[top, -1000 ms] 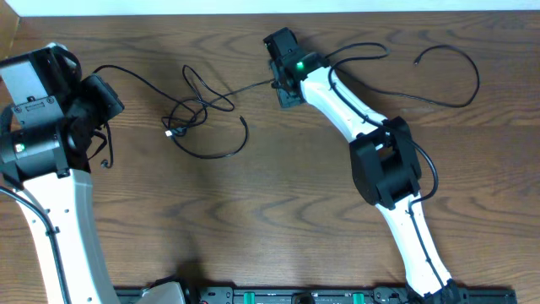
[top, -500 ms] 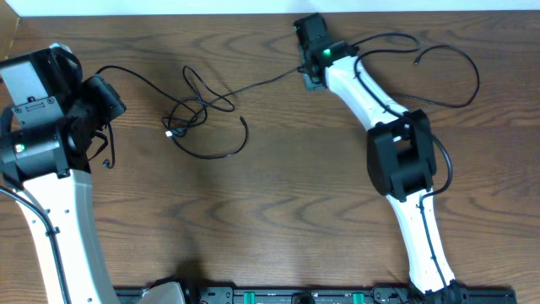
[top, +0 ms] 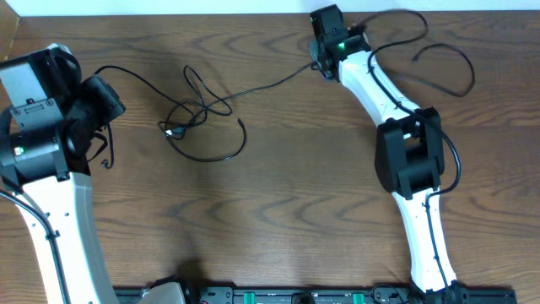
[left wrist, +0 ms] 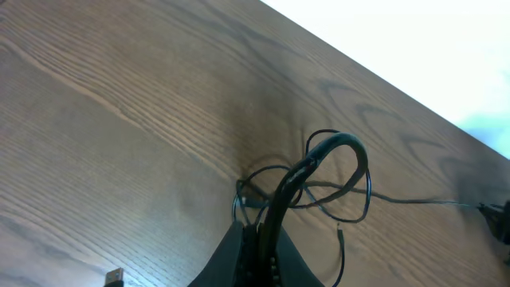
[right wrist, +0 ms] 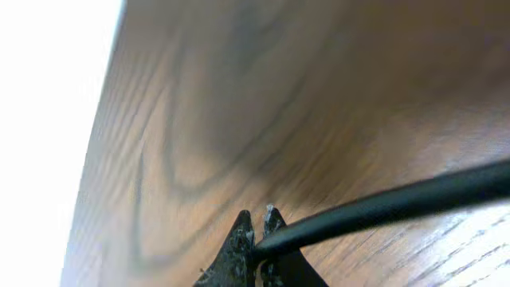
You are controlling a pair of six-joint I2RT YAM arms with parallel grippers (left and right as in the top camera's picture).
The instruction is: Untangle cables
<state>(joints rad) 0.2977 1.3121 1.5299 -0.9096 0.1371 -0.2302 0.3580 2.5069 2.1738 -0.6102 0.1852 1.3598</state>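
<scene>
The cables (top: 198, 114) lie as a loose tangle of thin black loops left of the table's middle. One strand runs left to my left gripper (top: 114, 105), which is shut on it. In the left wrist view the pinched cable (left wrist: 335, 145) arcs up from the fingers (left wrist: 259, 255) toward the tangle (left wrist: 319, 191). Another strand (top: 270, 83) stretches nearly straight from the tangle to my right gripper (top: 318, 64) near the far edge. The right gripper (right wrist: 259, 217) is shut on that black cable (right wrist: 398, 203).
Beyond the right gripper, more thin cable (top: 443, 63) loops across the far right of the table with a small plug end (top: 417, 61). A USB plug (left wrist: 114, 277) lies near the left fingers. The table's far edge (top: 253, 13) runs close behind the right gripper.
The right arm has moved right and toward the far edge, following its strand away from the tangle. The left arm has not moved.
</scene>
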